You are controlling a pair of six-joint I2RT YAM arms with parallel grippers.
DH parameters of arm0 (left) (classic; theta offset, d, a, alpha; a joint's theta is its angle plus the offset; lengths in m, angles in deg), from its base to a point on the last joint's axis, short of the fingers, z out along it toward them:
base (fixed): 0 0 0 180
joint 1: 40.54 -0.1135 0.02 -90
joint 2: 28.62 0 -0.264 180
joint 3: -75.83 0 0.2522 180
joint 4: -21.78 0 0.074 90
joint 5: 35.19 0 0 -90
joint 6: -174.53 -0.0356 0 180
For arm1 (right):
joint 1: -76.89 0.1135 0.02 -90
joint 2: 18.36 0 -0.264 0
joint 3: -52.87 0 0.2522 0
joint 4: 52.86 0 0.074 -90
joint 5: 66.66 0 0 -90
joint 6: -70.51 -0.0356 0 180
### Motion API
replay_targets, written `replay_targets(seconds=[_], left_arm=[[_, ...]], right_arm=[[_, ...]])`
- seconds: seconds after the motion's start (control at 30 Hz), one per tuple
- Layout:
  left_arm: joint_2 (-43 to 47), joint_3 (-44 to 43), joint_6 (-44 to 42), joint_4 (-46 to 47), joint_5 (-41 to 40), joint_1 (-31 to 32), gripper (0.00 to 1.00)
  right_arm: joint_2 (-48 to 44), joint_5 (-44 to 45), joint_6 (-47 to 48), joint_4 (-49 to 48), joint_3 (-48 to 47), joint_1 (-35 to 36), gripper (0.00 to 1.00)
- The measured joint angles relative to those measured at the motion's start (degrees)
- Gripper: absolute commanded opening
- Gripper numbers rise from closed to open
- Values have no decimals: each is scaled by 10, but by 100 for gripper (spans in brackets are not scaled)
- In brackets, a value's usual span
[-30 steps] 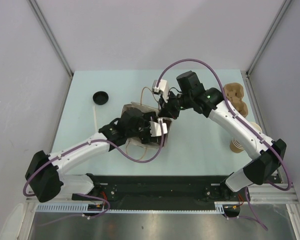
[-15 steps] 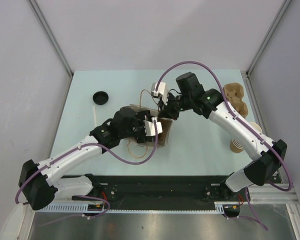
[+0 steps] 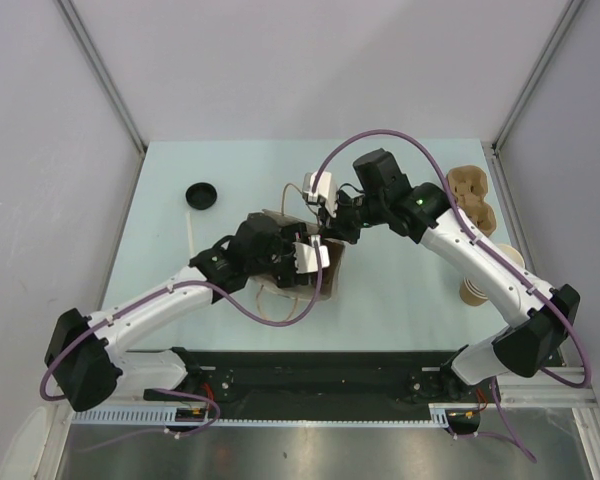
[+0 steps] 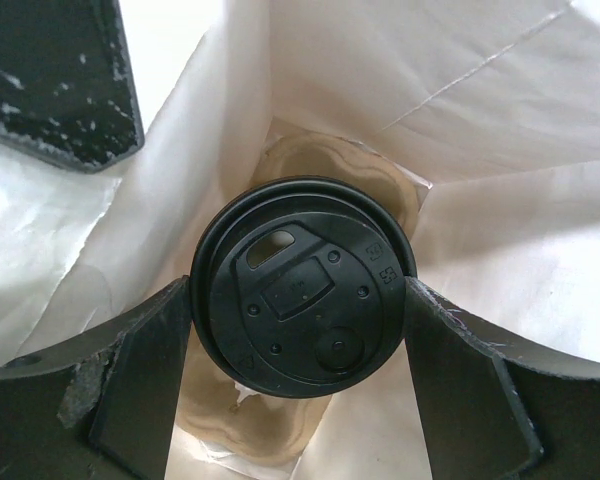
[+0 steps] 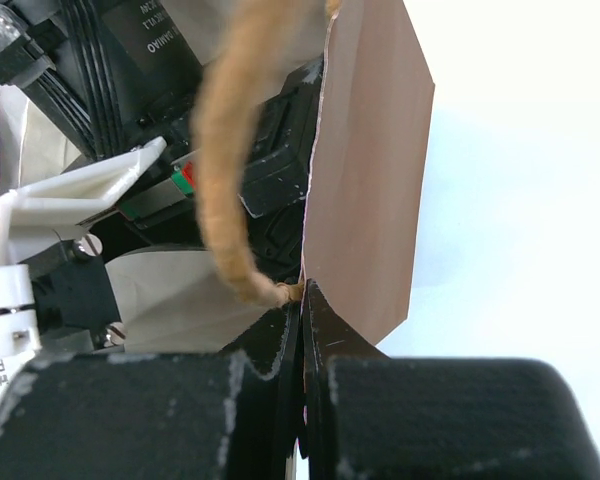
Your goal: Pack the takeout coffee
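Observation:
The takeout coffee (image 4: 302,285), a cup with a round black lid, is seen from above inside the brown paper bag (image 3: 330,265), whose pale inner walls (image 4: 450,110) surround it. My left gripper (image 4: 298,300) reaches into the bag from above (image 3: 302,258). Its fingers (image 4: 140,370) press on both sides of the lid. The cup's body is hidden under the lid. My right gripper (image 5: 302,300) is shut on the bag's top edge (image 5: 365,180), beside the twine handle (image 5: 225,170). It holds the bag's far side (image 3: 332,222).
A loose black lid (image 3: 201,195) lies at the far left of the table. A moulded pulp carrier (image 3: 472,195) and a stack of lidless paper cups (image 3: 480,285) stand at the right edge. Purple cables loop over both arms.
My left arm has shifted a little, with its gripper staying in the bag's mouth. My right gripper has turned slightly, almost in place, still pinching the bag's edge.

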Motion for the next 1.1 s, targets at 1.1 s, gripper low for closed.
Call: replay_targets(seconds=[1.1], left_arm=[[63,65,-34,42,50,0,0]], right_arm=[[-14,-17,10,-31,31,-13,0]])
